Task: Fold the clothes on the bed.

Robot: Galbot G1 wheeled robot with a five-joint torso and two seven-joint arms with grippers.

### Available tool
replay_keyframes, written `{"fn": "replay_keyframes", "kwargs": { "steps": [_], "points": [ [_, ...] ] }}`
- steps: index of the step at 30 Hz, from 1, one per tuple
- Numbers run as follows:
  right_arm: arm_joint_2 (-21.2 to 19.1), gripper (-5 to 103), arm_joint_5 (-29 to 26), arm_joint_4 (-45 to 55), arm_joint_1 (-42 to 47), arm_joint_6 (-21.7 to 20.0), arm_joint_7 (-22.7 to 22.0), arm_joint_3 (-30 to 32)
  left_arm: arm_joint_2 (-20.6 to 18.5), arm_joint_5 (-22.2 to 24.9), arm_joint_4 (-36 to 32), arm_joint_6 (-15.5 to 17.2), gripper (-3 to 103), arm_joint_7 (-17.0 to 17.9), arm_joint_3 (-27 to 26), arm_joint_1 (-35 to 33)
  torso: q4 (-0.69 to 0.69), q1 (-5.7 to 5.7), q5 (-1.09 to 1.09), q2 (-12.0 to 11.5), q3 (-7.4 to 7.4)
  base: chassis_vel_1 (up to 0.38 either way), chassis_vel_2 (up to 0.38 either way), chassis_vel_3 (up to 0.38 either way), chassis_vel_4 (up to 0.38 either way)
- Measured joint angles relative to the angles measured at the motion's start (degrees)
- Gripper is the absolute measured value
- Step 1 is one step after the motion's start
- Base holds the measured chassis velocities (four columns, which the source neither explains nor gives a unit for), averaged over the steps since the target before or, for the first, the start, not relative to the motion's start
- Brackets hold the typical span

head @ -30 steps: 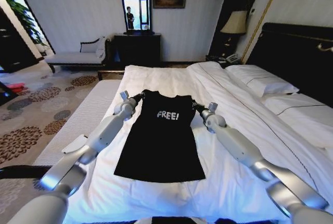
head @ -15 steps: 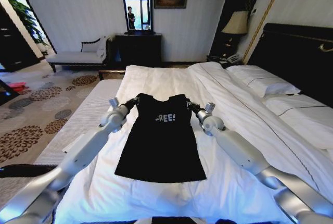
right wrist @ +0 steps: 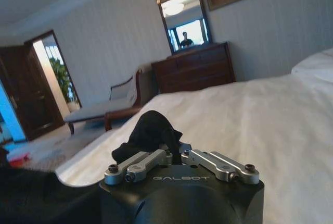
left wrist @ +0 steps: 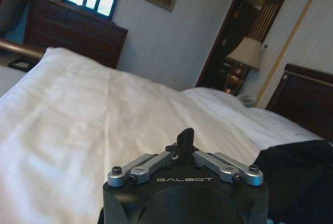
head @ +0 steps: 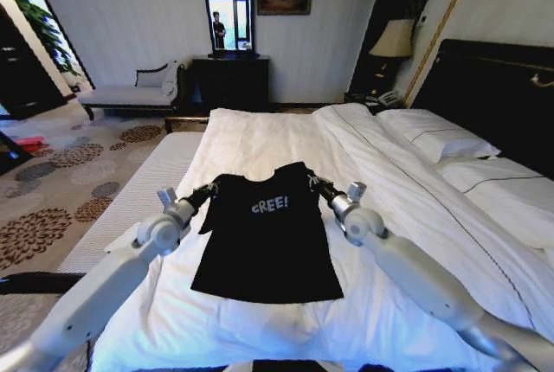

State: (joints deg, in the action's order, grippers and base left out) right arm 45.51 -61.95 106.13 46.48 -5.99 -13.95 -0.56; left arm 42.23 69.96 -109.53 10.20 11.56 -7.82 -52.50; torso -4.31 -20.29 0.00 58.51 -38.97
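Shoulder-to-hem fold: left gripper (head: pixel 210 189) and right gripper (head: pixel 313 184), fingers pinched on black T-shirt (head: pixel 267 242) shoulders above bed (head: pixel 260 143); next, toward 6 o'clock hem.

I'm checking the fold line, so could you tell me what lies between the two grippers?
In the head view, the T-shirt's raised top edge spans from the left gripper to the right gripper, each shut on a shoulder, above the bed's duvet.

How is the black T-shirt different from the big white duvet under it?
The T-shirt is black with white lettering; the duvet is plain white. The T-shirt is small, while the duvet covers the bed. The left gripper and right gripper pinch the T-shirt's top corners up; the duvet lies spread out, ungripped. Both are soft cloth.
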Motion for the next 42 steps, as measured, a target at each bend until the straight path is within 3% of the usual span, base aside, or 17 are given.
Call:
{"fn": "replay_keyframes", "kwargs": {
  "steps": [10,14,25,33,40,42],
  "points": [
    [-0.3,2,4.1,6.1,9.4,0.0,-0.9,1.5,1.2,-2.4,-6.9,-0.5,0,2.2,-8.0,-10.7,0.01,-0.01,0.01,0.0,0.0,0.0,0.0,0.0,0.0],
    [-1.0,2,5.3,9.8,15.1,-0.1,-1.0,5.3,2.3,-4.2,-9.5,-0.6,0,2.4,-10.9,-16.0,-0.01,-0.01,0.0,0.0,0.0,0.0,0.0,0.0,0.0],
    [-0.7,2,9.5,14.3,27.9,0.2,0.6,12.3,5.7,-7.9,-12.4,-1.0,0,2.2,-13.4,-24.4,-0.02,-0.01,0.0,0.0,0.0,0.0,0.0,0.0,0.0],
    [2.2,2,15.1,14.5,35.5,1.6,2.9,15.9,9.5,-12.0,-14.9,-1.5,0,0.5,-15.8,-32.4,0.0,0.0,0.01,0.0,0.0,0.0,0.0,0.0,0.0],
    [4.4,-1,18.2,12.7,37.7,2.5,3.9,16.0,11.7,-14.7,-13.3,-1.7,0,0.0,-15.3,-33.8,0.0,-0.01,0.0,0.0,0.0,0.0,0.0,0.0,0.0],
    [4.8,3,19.3,12.4,38.9,2.8,4.5,16.4,12.2,-15.5,-12.9,-1.7,0,0.1,-14.9,-34.2,-0.01,-0.01,0.0,0.0,-0.01,0.0,0.0,0.0,0.0]
  ]
}}
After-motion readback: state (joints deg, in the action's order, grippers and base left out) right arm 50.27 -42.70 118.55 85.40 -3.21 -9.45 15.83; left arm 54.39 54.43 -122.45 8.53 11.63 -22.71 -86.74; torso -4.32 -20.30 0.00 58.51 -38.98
